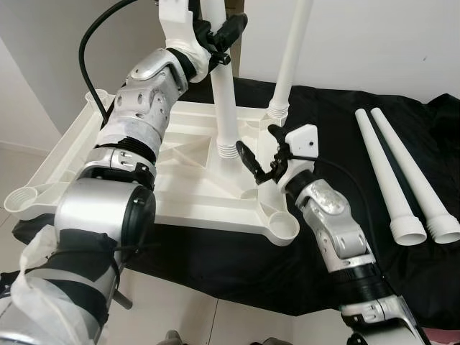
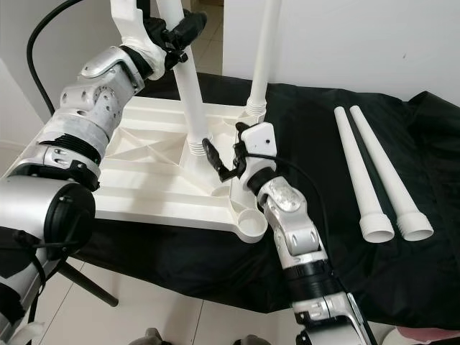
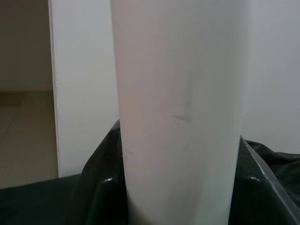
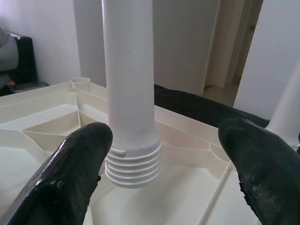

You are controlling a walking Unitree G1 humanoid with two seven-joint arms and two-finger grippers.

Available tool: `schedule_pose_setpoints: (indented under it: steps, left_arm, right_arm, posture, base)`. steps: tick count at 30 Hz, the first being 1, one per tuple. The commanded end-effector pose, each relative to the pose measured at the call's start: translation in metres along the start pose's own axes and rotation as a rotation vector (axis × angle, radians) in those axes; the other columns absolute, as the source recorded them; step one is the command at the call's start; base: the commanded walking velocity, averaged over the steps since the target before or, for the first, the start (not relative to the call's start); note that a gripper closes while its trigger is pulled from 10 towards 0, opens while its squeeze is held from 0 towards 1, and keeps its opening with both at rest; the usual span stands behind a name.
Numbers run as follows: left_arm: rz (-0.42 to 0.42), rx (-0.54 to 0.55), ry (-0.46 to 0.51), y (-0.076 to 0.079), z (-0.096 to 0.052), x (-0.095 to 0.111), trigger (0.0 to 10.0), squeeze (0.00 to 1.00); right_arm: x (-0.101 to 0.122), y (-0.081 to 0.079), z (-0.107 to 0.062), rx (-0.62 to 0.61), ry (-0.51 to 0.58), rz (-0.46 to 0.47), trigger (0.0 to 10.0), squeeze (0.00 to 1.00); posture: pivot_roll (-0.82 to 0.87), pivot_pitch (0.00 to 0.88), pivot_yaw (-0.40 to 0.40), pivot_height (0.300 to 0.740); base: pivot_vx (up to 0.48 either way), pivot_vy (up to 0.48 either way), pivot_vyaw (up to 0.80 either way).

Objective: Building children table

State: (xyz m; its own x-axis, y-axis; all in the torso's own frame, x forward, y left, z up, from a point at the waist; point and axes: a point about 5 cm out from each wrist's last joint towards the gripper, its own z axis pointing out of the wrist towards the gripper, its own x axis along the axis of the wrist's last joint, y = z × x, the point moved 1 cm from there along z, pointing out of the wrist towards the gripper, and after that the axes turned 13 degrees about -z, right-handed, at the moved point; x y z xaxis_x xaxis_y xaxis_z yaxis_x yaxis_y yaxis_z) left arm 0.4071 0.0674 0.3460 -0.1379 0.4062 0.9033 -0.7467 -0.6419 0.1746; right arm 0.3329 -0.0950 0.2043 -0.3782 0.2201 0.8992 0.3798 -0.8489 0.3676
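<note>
My left fingers (image 1: 224, 32) clamp the white leg (image 1: 224, 108) upright above the upturned tabletop (image 1: 180, 180); my right fingers (image 4: 70, 164) gape around its threaded foot. Light, stiff, slick plastic, I judge: grip high on the shaft.

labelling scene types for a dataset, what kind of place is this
Probably a room in a home: pale tiled floor, plain white walls and a doorway. An upturned white plastic tabletop lies on a black cloth, mid-assembly.

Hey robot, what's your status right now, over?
Left pincer shut on white leg, threaded end above upturned tabletop. Right pincer open beside its base. Two legs spare. No obstruction.
</note>
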Motion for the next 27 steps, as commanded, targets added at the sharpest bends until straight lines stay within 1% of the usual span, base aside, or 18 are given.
schedule_pose_setpoints:
  steps: [1, 3, 7, 8, 10, 12, 13, 14, 16, 17, 18, 20, 21, 27]
  left_arm:
    - [0.037, -0.014, 0.01, 0.005, 0.001, 0.002, 10.0, 0.0]
    - [0.05, -0.02, 0.014, 0.007, 0.002, 0.001, 10.0, 0.0]
    - [0.074, -0.057, 0.022, 0.026, 0.005, -0.008, 10.0, 0.0]
    - [0.074, -0.057, 0.022, 0.026, 0.005, -0.008, 10.0, 0.0]
    - [0.078, -0.066, 0.024, 0.032, 0.007, -0.011, 10.0, 0.0]
    - [0.077, -0.074, 0.032, 0.039, 0.009, -0.011, 10.0, 0.0]
    - [0.077, -0.074, 0.032, 0.039, 0.009, -0.011, 10.0, 0.0]
    - [0.076, -0.079, 0.037, 0.042, 0.01, -0.011, 10.0, 0.0]
    - [0.053, -0.084, 0.046, 0.047, 0.012, -0.011, 10.0, 0.0]
    - [0.048, -0.092, 0.047, 0.051, 0.013, -0.012, 10.0, 0.0]
    - [0.048, -0.092, 0.047, 0.051, 0.013, -0.012, 10.0, 0.0]
    - [0.045, -0.1, 0.049, 0.058, 0.013, -0.015, 10.0, 0.0]
    - [0.056, -0.118, 0.048, 0.067, 0.014, -0.016, 10.0, 0.0]
    - [0.048, -0.125, 0.055, 0.075, 0.014, -0.016, 10.0, 0.0]
  right_arm:
    - [-0.001, 0.001, 0.003, -0.006, -0.018, -0.008, 10.0, 0.0]
    - [0.0, 0.001, 0.004, -0.009, -0.021, -0.017, 10.0, 0.0]
    - [0.002, 0.0, 0.014, -0.002, -0.045, -0.029, 10.0, 0.0]
    - [0.002, 0.0, 0.014, -0.002, -0.045, -0.029, 10.0, 0.0]
    - [0.003, 0.0, 0.017, 0.005, -0.048, -0.037, 10.0, 0.0]
    - [0.003, -0.001, 0.02, 0.013, -0.051, -0.044, 10.0, 0.0]
    - [0.003, -0.001, 0.02, 0.013, -0.051, -0.044, 10.0, 0.0]
    - [0.002, -0.001, 0.021, 0.016, -0.053, -0.044, 10.0, 0.0]
    - [0.002, -0.001, 0.023, 0.019, -0.056, -0.055, 10.0, 0.0]
    - [0.001, 0.0, 0.025, 0.015, -0.059, -0.076, 10.0, 0.0]
    - [0.001, 0.0, 0.025, 0.015, -0.059, -0.076, 10.0, 0.0]
    - [0.001, 0.002, 0.028, 0.006, -0.065, -0.103, 10.0, 0.0]
    - [0.001, 0.006, 0.033, -0.007, -0.07, -0.129, 10.0, 0.0]
    - [0.003, 0.01, 0.039, -0.03, -0.068, -0.149, 10.0, 0.0]
  posture:
    - [-0.06, 0.0, -0.013, 0.74]
    - [-0.06, 0.0, -0.014, 0.74]
    - [-0.05, 0.0, -0.017, 0.74]
    - [-0.05, 0.0, -0.017, 0.74]
    - [-0.05, 0.0, -0.016, 0.74]
    - [-0.05, 0.0, -0.018, 0.74]
    - [-0.05, 0.0, -0.018, 0.74]
    - [-0.05, 0.0, -0.018, 0.74]
    - [-0.05, 0.0, -0.018, 0.74]
    - [-0.05, 0.0, -0.018, 0.74]
    - [-0.05, 0.0, -0.018, 0.74]
    - [-0.06, 0.0, -0.015, 0.74]
    - [-0.06, 0.0, -0.015, 0.74]
    - [-0.05, 0.0, -0.018, 0.74]
  base:
    - [0.0, 0.0, 0.0]
    - [0.0, 0.0, 0.0]
    - [0.0, 0.0, 0.0]
    - [0.0, 0.0, 0.0]
    - [0.0, 0.0, 0.0]
    - [0.0, 0.0, 0.0]
    - [0.0, 0.0, 0.0]
    - [0.0, 0.0, 0.0]
    - [0.0, 0.0, 0.0]
    - [0.0, 0.0, 0.0]
    - [0.0, 0.0, 0.0]
    - [0.0, 0.0, 0.0]
    - [0.0, 0.0, 0.0]
    - [0.0, 0.0, 0.0]
